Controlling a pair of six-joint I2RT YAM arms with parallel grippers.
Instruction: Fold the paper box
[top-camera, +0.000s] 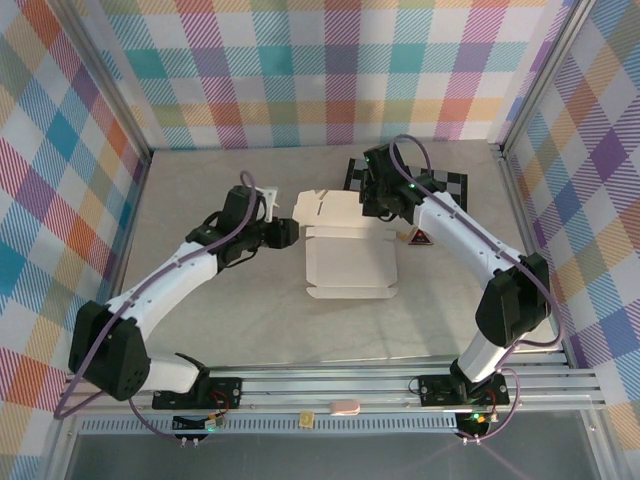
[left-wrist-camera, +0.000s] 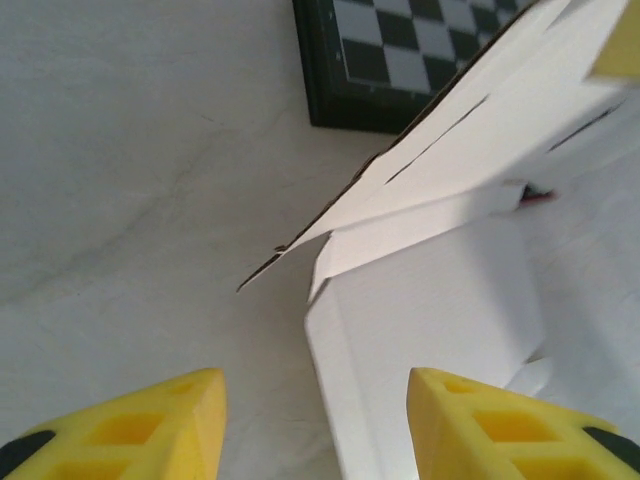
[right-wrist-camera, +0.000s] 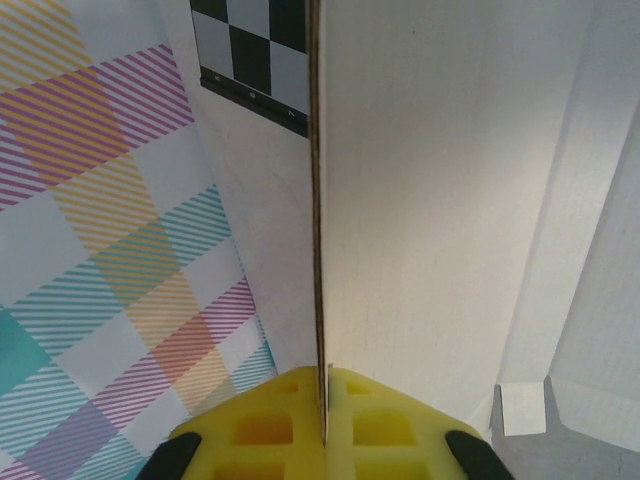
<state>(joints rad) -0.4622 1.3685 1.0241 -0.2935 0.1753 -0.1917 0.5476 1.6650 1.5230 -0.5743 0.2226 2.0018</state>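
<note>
The pale cream die-cut cardboard box (top-camera: 350, 262) lay mid-table, its long axis running near to far. My right gripper (right-wrist-camera: 322, 425) pinched its raised far panel edge-on, beside the black-and-white checkered board (top-camera: 445, 183). My left gripper (left-wrist-camera: 315, 425) had its jaws spread and empty. The box's left wall stood just ahead, to the right, so I judged that arm nearer for the fold.

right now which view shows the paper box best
Top external: nearly the whole paper box, flaps included. Left wrist shows a corner and a raised flap; right wrist shows one panel edge-on, pinched in the right gripper.
</note>
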